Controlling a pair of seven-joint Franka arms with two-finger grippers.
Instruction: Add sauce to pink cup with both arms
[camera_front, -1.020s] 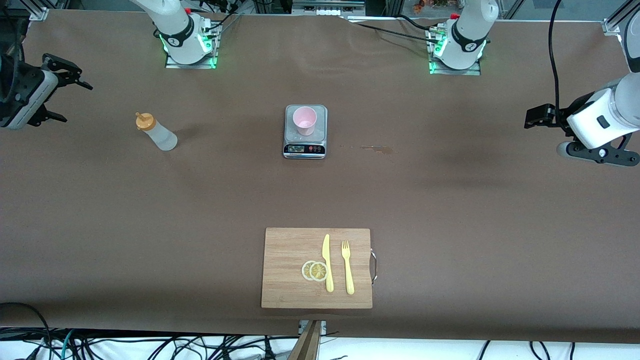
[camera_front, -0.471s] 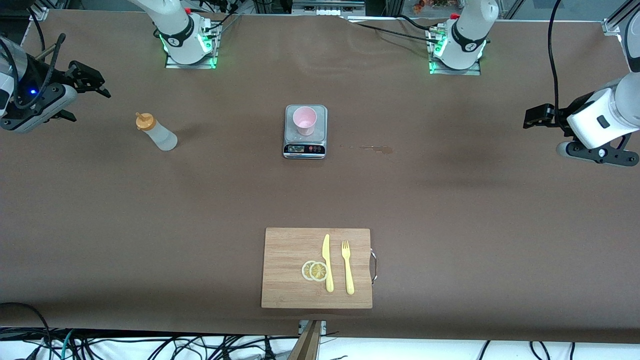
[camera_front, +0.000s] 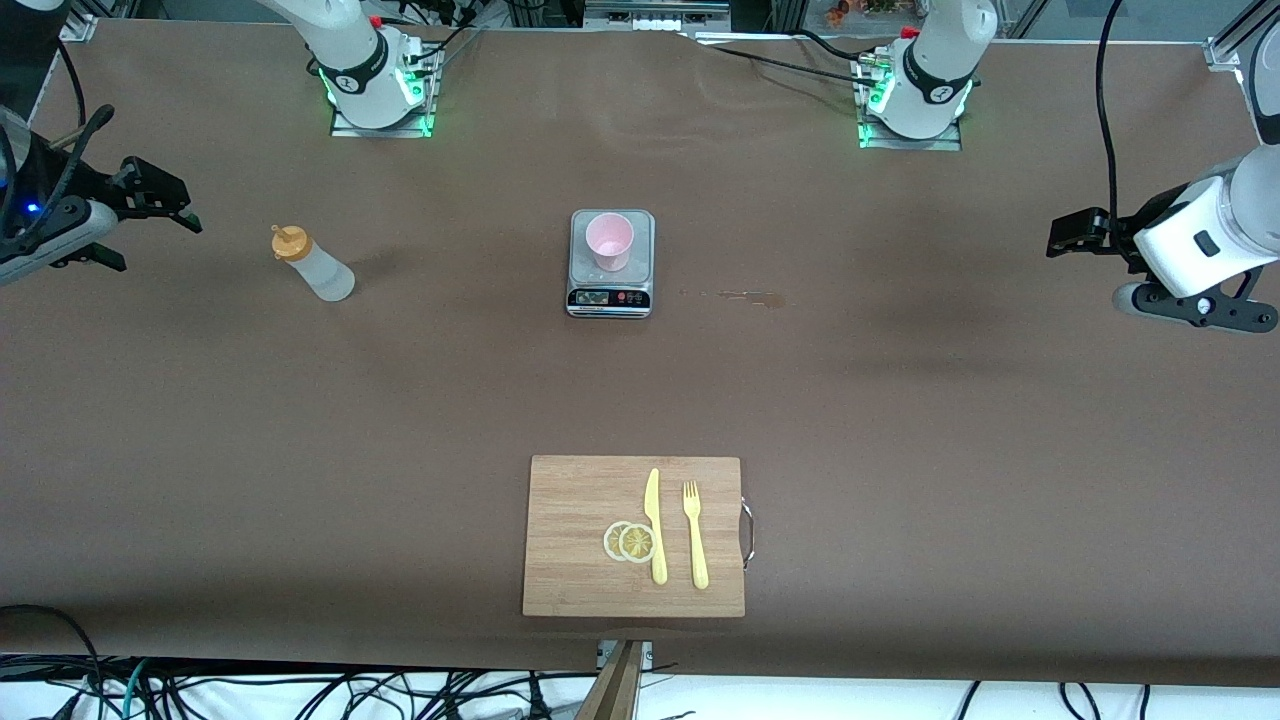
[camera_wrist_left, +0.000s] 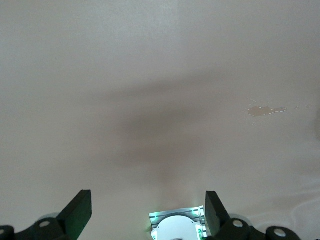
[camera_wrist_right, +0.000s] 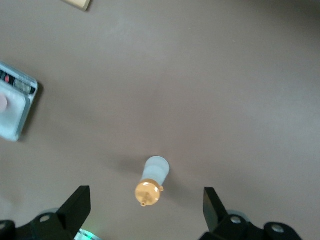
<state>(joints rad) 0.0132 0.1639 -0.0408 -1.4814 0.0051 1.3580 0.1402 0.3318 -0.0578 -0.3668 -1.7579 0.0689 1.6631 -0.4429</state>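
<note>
The sauce bottle (camera_front: 311, 265) stands upright on the brown table (camera_front: 400, 400) at the upper left of the front view, with nothing gripping it. Going near to far: the wooden cutting board (camera_front: 580, 500) at the lower centre carries 2 lemon slices (camera_front: 630, 542), a yellow knife (camera_front: 655, 525) and a yellow fork (camera_front: 695, 534). Farther up, the pink cup (camera_front: 609, 241) sits on a small scale (camera_front: 611, 295), well apart from the bottle. The right gripper (camera_front: 150, 205) hangs at the upper left edge, fingers spread, near the bottle. The left gripper (camera_front: 1075, 235) waits at the right edge, fingers apart.
</note>
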